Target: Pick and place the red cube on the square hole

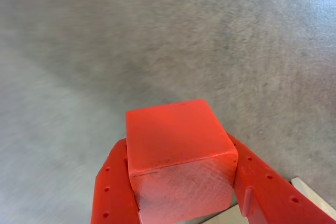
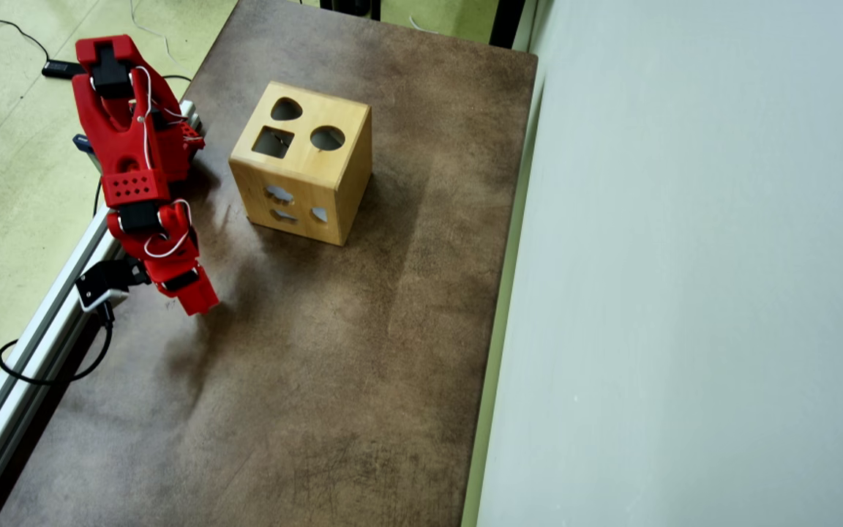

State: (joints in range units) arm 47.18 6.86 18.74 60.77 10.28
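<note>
In the wrist view the red cube (image 1: 178,140) fills the lower middle, pinched between my gripper's (image 1: 178,153) two red fingers (image 1: 113,187), which press on its left and right faces. It hangs above the grey-brown tabletop. From overhead, my gripper (image 2: 198,298) is over the table's left side, below and left of the light wooden box (image 2: 334,183); the cube cannot be told apart from the red fingers there. The square hole (image 2: 273,142) is on the box's top face, left of the round cut-out (image 2: 327,137) and below the heart-shaped one (image 2: 286,110).
An aluminium rail (image 2: 41,322) runs along the table's left edge, with a small camera module (image 2: 99,285) and cables beside it. A pale grey panel (image 2: 685,256) borders the table on the right. The box's side face has further cut-outs (image 2: 280,195).
</note>
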